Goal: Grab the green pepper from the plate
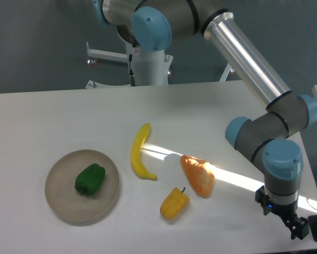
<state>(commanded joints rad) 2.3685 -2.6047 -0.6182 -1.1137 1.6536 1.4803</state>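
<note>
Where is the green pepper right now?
The green pepper lies on the plate at the lower left of the camera view, left of the banana, far from the gripper at the lower right.

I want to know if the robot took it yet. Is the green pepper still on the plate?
Yes, on the plate. The green pepper lies inside the plate's rim, and the gripper is far off at the table's right edge.

One fixed camera looks down at a slant across the table [52,116] from its near edge, facing the arm's base [147,66] at 12 o'clock. It stands at middle range: the plate [60,203] lies toward 8 o'clock, the gripper [296,225] near the 5 o'clock corner.
</note>
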